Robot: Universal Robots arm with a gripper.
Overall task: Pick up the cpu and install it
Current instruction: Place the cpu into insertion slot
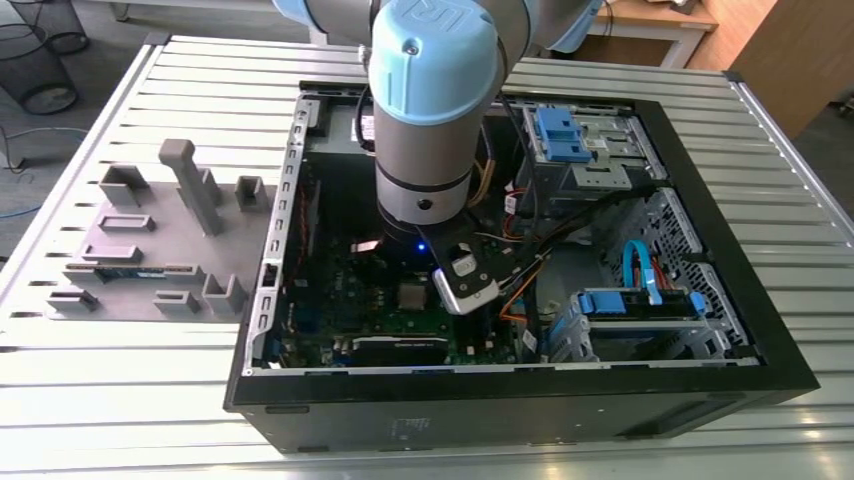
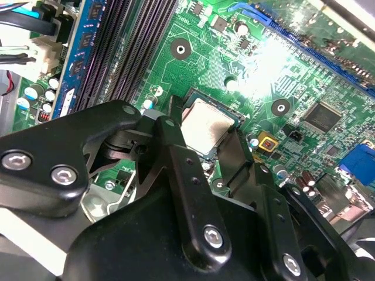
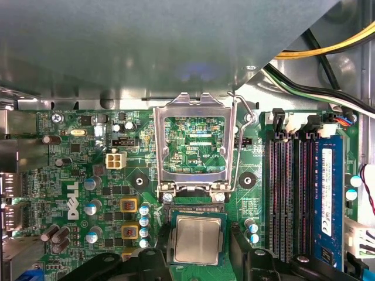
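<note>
The open, empty fingers point(image 3: 245, 257) flanked the cpu point(image 3: 198, 239), which lay flat on the motherboard point(image 3: 146, 175) directly between them.

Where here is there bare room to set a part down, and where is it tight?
Bare table slats on the exterior view's right of the case, and at that view's lower left below the grey fixture. Tight inside the case: the arm stands over the cpu, cables and drive cages beside.

The cpu point(image 3: 198, 239) lies on the board point(image 3: 253, 202), inside the case point(image 1: 534, 420), directly under the gripper point(image 3: 198, 259); the load plate point(image 3: 193, 114) stands just beyond it, memory slots point(image 3: 287, 193) to one side.
</note>
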